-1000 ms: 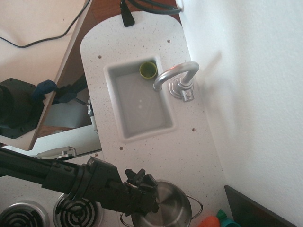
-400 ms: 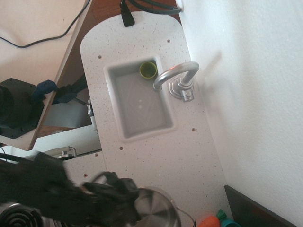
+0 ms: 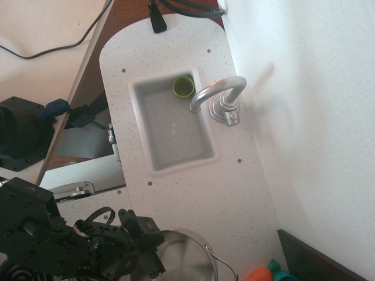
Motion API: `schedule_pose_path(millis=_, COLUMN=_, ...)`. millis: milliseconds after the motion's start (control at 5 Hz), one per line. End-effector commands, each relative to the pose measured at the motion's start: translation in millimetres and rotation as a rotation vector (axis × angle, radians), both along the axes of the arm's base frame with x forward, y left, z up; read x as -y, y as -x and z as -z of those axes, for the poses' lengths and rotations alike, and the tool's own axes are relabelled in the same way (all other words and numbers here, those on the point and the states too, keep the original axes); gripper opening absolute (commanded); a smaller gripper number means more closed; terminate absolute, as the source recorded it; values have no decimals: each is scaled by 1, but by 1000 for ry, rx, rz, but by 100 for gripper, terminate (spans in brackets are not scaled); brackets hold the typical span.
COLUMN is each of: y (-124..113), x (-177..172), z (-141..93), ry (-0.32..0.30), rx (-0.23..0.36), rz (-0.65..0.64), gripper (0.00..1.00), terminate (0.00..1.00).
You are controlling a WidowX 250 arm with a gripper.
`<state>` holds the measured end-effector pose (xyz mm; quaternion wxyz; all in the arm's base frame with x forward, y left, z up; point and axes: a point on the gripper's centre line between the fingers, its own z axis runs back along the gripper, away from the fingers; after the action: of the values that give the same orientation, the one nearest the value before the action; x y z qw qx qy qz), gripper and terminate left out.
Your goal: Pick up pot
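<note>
The shiny steel pot is at the bottom edge of the view, partly cut off, with one wire loop handle showing on its right side. My black gripper reaches in from the lower left and is closed on the pot's left rim. The pot looks larger and nearer the camera than the counter under it, so it seems to be held up. The fingertips are hard to make out against the dark arm.
A white sink lies mid-counter with a small olive-green cup in its far corner and a silver faucet at its right. Orange and teal toys lie at the bottom right. A white wall runs along the right.
The arm and pot have shifted left and toward the camera. The pot looks bigger and its handle has moved left. The stove burners are now mostly hidden behind the arm.
</note>
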<state>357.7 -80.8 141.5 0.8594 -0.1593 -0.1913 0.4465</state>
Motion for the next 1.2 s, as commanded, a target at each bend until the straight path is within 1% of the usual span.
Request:
schedule_pose_path(millis=0, y=-2, x=-1, z=-21, ry=-4, rx=26, rz=-37, gripper=0, terminate=0)
schedule_pose_path(millis=200, y=1, x=-19, z=-18, ry=2, rx=10, rz=-91, gripper=0, terminate=0)
schedule_pose_path(millis=400, y=4, x=-26, z=-22, ry=-11, rx=21, rz=-116, gripper=0, terminate=0)
schedule_pose_path(millis=800, y=8, x=-26, z=-20, ry=-28, rx=0, rz=-118, gripper=0, terminate=0)
schedule_pose_path(millis=1000, y=5, x=-26, z=-20, ry=-27, rx=-8, rz=-102, gripper=0, terminate=0)
